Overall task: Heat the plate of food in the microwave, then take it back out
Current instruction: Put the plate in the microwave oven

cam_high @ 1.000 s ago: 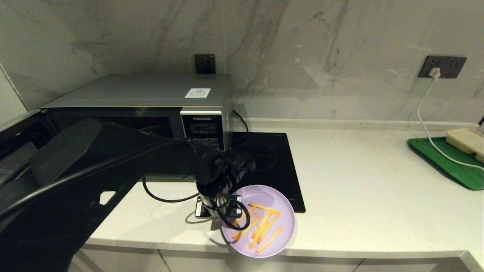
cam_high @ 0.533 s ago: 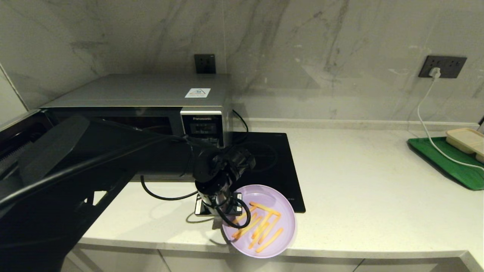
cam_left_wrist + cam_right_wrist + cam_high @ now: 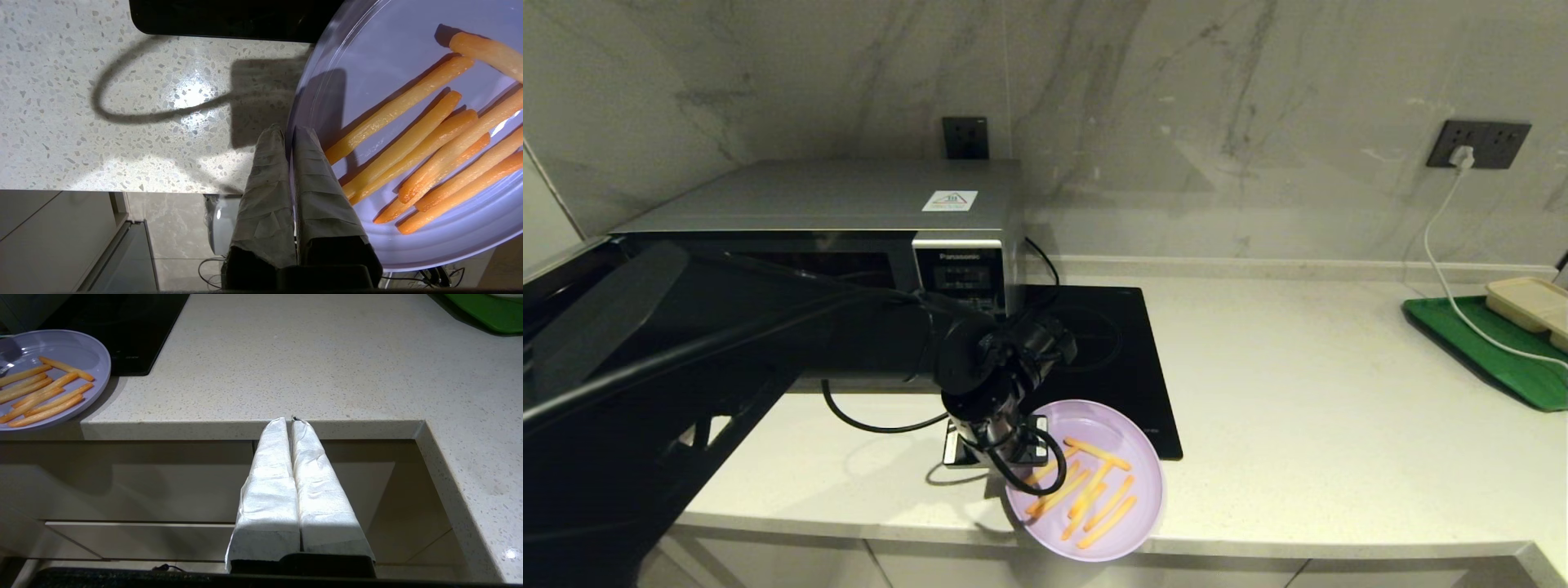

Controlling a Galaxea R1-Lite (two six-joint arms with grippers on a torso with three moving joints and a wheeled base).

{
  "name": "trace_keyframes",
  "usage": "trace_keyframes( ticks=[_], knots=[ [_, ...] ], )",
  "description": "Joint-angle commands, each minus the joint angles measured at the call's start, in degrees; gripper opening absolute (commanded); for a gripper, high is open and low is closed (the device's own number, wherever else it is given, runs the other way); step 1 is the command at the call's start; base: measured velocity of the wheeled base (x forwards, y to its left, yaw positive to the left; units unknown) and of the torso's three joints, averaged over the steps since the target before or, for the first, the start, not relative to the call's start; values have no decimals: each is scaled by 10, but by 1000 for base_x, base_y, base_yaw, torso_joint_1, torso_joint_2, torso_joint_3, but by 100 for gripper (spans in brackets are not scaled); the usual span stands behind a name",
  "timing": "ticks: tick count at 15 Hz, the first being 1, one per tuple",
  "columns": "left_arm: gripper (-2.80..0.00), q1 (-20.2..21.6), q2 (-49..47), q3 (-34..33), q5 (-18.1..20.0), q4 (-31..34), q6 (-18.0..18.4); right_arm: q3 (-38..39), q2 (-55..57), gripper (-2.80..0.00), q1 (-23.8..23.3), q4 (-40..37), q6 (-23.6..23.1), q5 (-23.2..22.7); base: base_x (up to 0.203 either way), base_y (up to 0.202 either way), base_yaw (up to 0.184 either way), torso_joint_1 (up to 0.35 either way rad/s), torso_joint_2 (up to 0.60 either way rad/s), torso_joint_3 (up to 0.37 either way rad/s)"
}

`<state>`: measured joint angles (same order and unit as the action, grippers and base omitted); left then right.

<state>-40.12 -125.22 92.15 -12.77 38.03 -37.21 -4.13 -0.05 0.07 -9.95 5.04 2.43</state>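
The lilac plate of food [image 3: 1150, 465] lies at the counter's front edge, part of it hanging over, with several orange fries [image 3: 1086, 490] on it. My left gripper [image 3: 1006, 459] points down at the plate's left rim. In the left wrist view that gripper [image 3: 287, 132] is shut on the rim of the plate [image 3: 367, 53], one finger inside and one outside, next to the fries [image 3: 408, 134]. The silver microwave [image 3: 833, 196] stands behind at the left, its front mostly hidden by my left arm. My right gripper [image 3: 289, 420] is shut and empty, low before the counter's edge, right of the plate [image 3: 73, 351].
A black induction cooktop [image 3: 1111, 343] lies between the microwave and the plate. At the far right a green tray [image 3: 1486, 343] carries a beige compartment tray [image 3: 1531, 302], and a white cable [image 3: 1445, 269] runs down from the wall socket. Cabinet fronts lie below the counter edge.
The plate has slid slightly to the right with the left gripper on its rim. The left arm's upper part has swung further left.
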Motion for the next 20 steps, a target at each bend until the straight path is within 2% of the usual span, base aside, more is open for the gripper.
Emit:
trace_keyframes(
  ticks=[1,10,12,17,20],
  knots=[
    [-280,-1,5,3,0,0,-3,0,0,-280,0,-1,0,0,0,0,0,0,0,0],
    [-280,3,9,2,73,-24,-22,0,0,-280,0,-1,1,0,0,0,0,0,0,0],
    [-280,3,9,3,84,-25,-40,0,0,-280,-1,-1,1,0,0,0,0,0,0,0],
    [-280,12,25,1,107,-27,-42,0,0,-280,0,-1,1,0,0,0,0,0,0,0],
    [-280,21,38,0,139,-27,-55,0,0,-280,0,-1,1,0,0,0,0,0,0,0]
  ],
)
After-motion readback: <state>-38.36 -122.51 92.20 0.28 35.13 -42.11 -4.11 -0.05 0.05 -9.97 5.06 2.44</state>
